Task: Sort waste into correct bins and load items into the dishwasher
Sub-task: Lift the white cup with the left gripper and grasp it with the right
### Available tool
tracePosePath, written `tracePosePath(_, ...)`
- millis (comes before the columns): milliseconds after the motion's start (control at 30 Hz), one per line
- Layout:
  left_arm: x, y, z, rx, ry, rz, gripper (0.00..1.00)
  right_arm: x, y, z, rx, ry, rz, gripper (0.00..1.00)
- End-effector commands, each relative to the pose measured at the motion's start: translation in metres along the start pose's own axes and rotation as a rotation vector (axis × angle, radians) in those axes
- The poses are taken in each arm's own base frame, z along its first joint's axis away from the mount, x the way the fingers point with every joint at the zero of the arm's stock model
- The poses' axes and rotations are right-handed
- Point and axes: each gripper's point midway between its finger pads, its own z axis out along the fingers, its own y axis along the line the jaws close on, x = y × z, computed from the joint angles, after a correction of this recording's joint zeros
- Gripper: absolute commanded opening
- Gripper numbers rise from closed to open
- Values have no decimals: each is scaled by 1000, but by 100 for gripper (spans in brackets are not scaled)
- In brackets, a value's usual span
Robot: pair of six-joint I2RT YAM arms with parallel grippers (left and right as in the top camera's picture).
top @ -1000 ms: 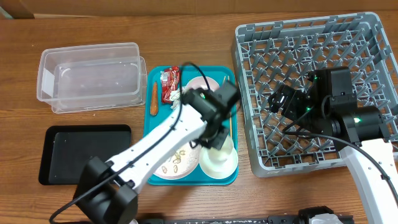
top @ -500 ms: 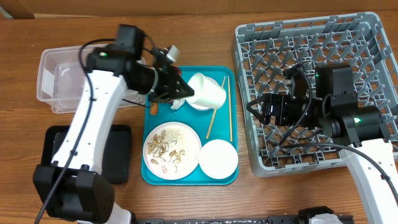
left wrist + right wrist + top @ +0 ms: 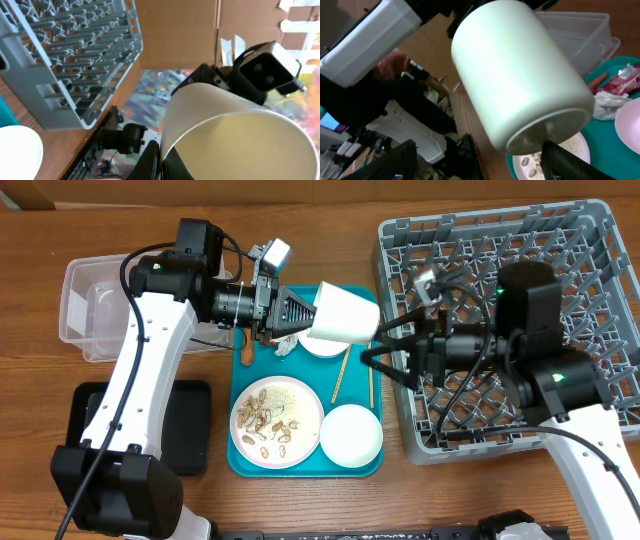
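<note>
My left gripper [image 3: 298, 313] is shut on the rim of the small cream cup [image 3: 346, 313] and holds it on its side above the teal tray [image 3: 246, 380]. In the left wrist view the fingers [image 3: 161, 161] pinch the cup's wall [image 3: 235, 135]. My right gripper [image 3: 384, 350] is open just right of the cup's base. In the right wrist view its fingers [image 3: 480, 162] spread below the cup [image 3: 520, 75]. The grey dish rack [image 3: 510, 330] is at the right. The red wrapper [image 3: 625, 80], tissue [image 3: 607, 102] and carrot [image 3: 246, 352] lie on the tray.
On the tray are a plate with shell scraps [image 3: 278, 420], a white bowl [image 3: 351, 435], a pink bowl [image 3: 322, 346] partly under the cup, and chopsticks [image 3: 340, 375]. The clear tub [image 3: 140, 305] is at the back left. The black tray [image 3: 95, 430] is at the front left.
My left arm has lifted the cup off the tray and carried it toward the back. My right gripper has reached left out of the rack to the cup's base.
</note>
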Motion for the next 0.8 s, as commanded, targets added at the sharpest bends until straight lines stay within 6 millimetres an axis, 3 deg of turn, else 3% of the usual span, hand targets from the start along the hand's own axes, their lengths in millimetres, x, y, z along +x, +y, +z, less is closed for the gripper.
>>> tracePosePath(0, 8, -27, 3, 78, 23, 73, 4, -7, 16, 4, -35, -3, -56, 81)
tracePosePath(200, 12, -31, 9, 93, 44, 87, 4, -12, 17, 6, -31, -16, -59, 69)
tracePosePath(233, 13, -32, 11, 100, 50, 87, 4, -14, 15, 6, -19, -22, -64, 71)
tracePosePath(267, 15, -34, 12, 107, 56, 88, 4, -15, 11, 6, 6, -29, -65, 81)
tracePosePath(300, 16, -34, 14, 109, 63, 89, 4, -17, 5, 6, 42, -38, -64, 84)
tracePosePath(467, 17, -35, 16, 110, 66, 104, 4, -18, -25, 2, 210, -59, -30, 85)
tracePosePath(767, 15, -34, 14, 110, 60, 115, 4, -19, -27, -2, 214, -64, -23, 89)
